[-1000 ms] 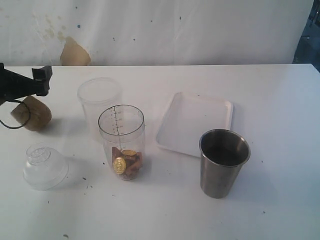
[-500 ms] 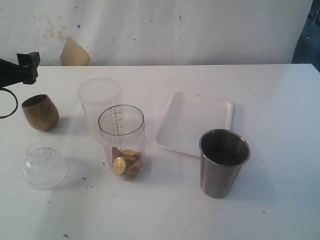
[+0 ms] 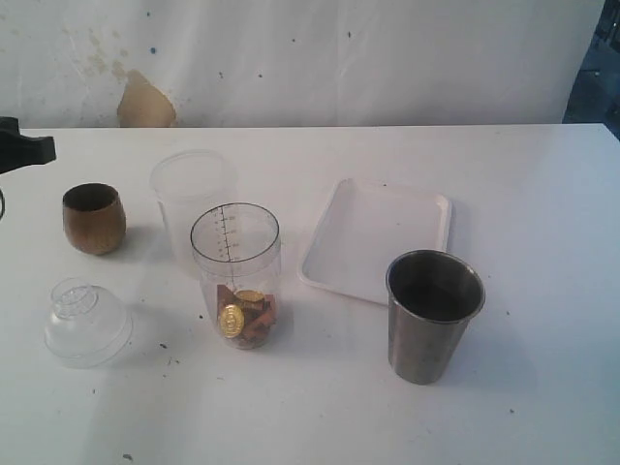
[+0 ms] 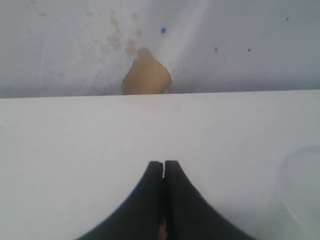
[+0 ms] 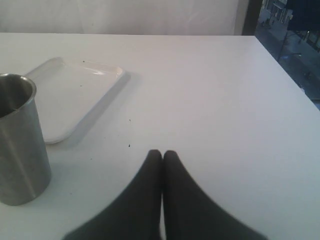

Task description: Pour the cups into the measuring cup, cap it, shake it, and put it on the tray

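The brown wooden cup [image 3: 94, 219] stands upright at the table's left. The clear measuring cup [image 3: 235, 274] with a black scale stands in the middle, with gold coins and brown pieces in its bottom. The steel tumbler [image 3: 433, 315] [image 5: 19, 140] stands at the front right, beside the white tray [image 3: 378, 237] [image 5: 70, 95]. My left gripper [image 3: 34, 147] [image 4: 163, 163] sits at the far left edge, above and left of the wooden cup, shut and empty. My right gripper [image 5: 162, 152] is shut and empty, right of the tumbler; it does not show in the exterior view.
A frosted plastic cup [image 3: 192, 203] stands right behind the measuring cup. A clear domed lid [image 3: 86, 322] lies at the front left. A wall with a tan patch [image 3: 145, 102] [image 4: 146, 72] runs along the table's far edge.
The wooden cup went from tilted to standing upright, a little further right. My left gripper drew back to the left edge of the view and away from it. The right side is unchanged.
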You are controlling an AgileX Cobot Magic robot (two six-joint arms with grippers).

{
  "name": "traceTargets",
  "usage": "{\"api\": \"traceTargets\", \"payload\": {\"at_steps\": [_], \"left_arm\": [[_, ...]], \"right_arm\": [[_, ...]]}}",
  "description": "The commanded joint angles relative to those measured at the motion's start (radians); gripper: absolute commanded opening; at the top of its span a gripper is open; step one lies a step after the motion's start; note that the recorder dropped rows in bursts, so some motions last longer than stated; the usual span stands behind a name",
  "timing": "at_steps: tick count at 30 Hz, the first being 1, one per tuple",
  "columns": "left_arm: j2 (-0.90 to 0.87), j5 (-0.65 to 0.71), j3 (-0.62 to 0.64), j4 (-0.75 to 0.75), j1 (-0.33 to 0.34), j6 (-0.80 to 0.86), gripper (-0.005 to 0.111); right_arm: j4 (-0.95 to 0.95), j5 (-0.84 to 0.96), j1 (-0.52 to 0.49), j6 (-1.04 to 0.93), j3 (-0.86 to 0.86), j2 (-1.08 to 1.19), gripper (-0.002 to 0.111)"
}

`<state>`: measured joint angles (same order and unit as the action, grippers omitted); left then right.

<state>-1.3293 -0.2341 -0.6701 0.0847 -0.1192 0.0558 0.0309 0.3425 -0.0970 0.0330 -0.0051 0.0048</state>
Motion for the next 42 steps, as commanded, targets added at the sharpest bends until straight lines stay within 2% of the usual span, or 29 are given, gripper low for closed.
{"api": "traceTargets", "payload": {"at_steps": [1,5,14,22,26,31,42], "left_arm": [[0.085,0.154,-0.001,-0.011,-0.021,-0.022,0.0],[0.174,0.349,-0.01,-0.003,-0.047,-0.056,0.0],[0.569,0.51,0.004,0.005,-0.056,-0.032,0.0],[0.956,0.414,0.192,0.048,-0.056,-0.037,0.0],[1.104,0.451,0.226,0.072,-0.056,-0.056,0.0],[1.179,0.437,0.226,0.072,-0.056,-0.056,0.0],[1.189,0.437,0.226,0.07,-0.056,-0.056,0.0]], "right_arm": [[0.006,0.0,-0.003,0.006,0.005,-0.005,0.0],[0.006,0.0,-0.003,0.006,0.005,-0.005,0.0],[0.006,0.0,-0.003,0.006,0.005,-0.005,0.0],[0.006,0.0,-0.003,0.006,0.005,-0.005,0.0],[0.006,0.0,-0.003,0.006,0.005,-0.005,0.0],[0.006,0.0,-0.003,0.006,0.005,-0.005,0.0],[0.006,0.0,-0.003,0.006,0.005,-0.005,0.0]]}}
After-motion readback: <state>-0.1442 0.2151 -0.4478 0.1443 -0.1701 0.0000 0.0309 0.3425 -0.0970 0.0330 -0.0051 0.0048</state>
